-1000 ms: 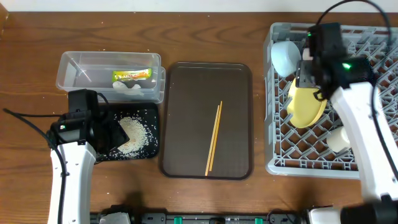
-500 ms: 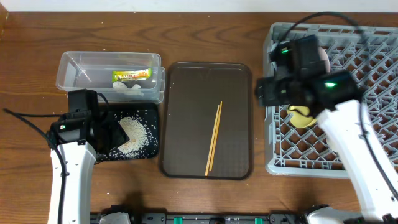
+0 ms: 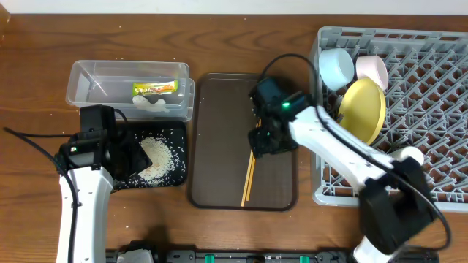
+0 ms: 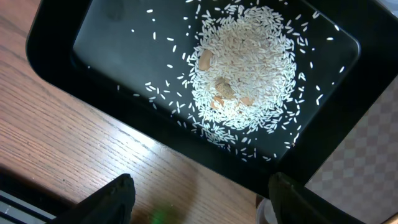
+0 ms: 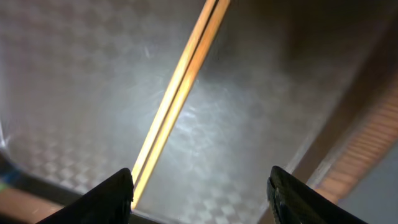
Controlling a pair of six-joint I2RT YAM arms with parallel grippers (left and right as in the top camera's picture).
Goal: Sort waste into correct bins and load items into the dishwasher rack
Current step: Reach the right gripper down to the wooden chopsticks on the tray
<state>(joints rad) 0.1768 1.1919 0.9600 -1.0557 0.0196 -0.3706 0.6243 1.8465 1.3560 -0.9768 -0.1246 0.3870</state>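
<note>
The chopsticks (image 3: 247, 183) lie side by side in the middle of the brown serving tray (image 3: 219, 124), not yet grasped. The right gripper (image 3: 265, 142) has swung over from the dishwasher rack (image 3: 439, 109) right of the tray and hovers above them, fingers spread, so they look next to be loaded. The left gripper (image 4: 202, 200) waits open left of the tray

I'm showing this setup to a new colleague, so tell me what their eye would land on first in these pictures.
The big grey rack on the right stands out, with a bright yellow plate propped among its pegs. In the middle, the right gripper hovers open over the chopsticks lying on the brown tray. On the left, a pile of white rice shows sharply against the black tray.
</note>
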